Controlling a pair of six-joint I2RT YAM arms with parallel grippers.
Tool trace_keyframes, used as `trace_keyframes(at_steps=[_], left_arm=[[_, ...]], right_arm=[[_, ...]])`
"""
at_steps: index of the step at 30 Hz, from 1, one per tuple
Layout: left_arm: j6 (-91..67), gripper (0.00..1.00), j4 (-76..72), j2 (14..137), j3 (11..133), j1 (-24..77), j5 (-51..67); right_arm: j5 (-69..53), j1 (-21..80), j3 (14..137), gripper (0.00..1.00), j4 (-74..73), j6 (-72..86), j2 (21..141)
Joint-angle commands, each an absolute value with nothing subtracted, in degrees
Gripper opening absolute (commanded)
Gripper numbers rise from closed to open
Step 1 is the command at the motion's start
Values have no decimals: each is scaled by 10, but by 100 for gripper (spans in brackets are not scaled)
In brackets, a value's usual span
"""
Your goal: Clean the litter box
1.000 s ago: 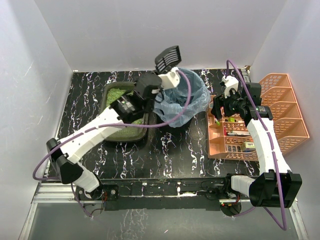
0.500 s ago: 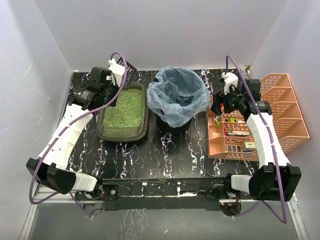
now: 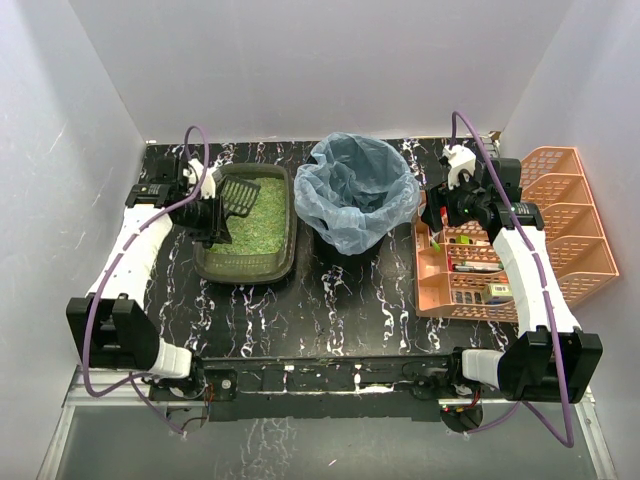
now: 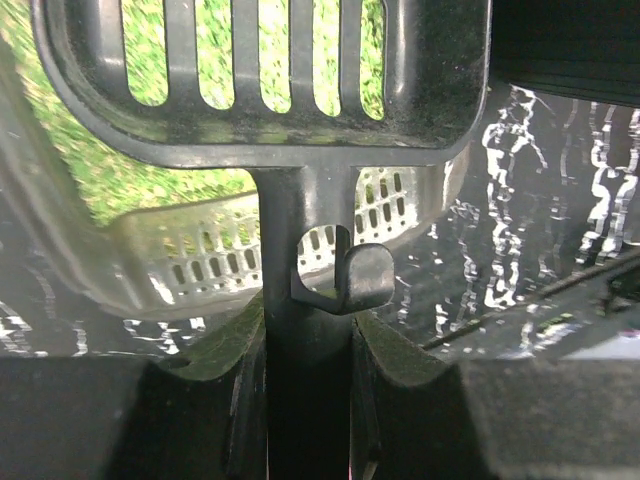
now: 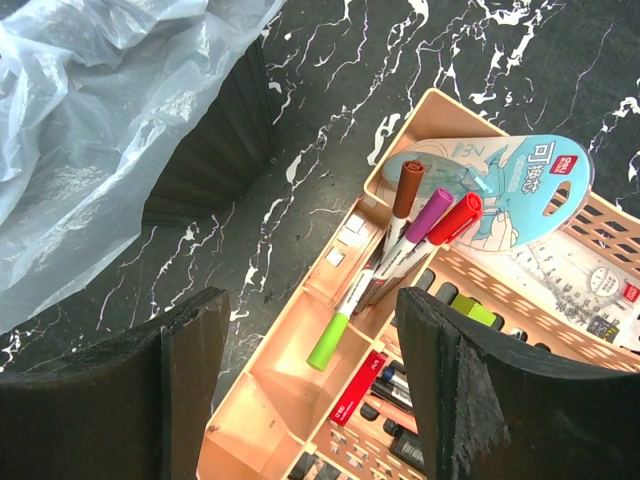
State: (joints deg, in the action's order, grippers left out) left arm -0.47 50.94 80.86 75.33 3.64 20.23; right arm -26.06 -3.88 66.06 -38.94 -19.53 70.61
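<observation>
Plain white walls (image 3: 300, 60) enclose a glossy black bench (image 3: 340, 300) veined with white marble streaks, under even light.

The scoop (image 4: 300, 155) ran off the top edge of the left wrist view. Its handle end was buried between the fingers of the left gripper (image 4: 305, 332). The litter box (image 4: 60, 235) showed only in part behind the slats. The organiser (image 5: 270, 400) was cropped at the right and below — from above, its small items were too tiny to tell.
</observation>
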Motion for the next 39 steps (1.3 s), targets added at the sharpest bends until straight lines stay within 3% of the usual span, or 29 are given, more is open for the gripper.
trace_keyframes(at_steps=[1, 18, 39], left_arm=[[-49, 0, 512, 820, 720, 5, 334], [-280, 0, 461, 942, 691, -48, 469], [-302, 0, 472, 1083, 791, -80, 446]], right_arm=[[-275, -41, 656, 73, -358, -199, 690], [-263, -41, 647, 73, -357, -191, 690], [-264, -41, 630, 73, -344, -192, 693]])
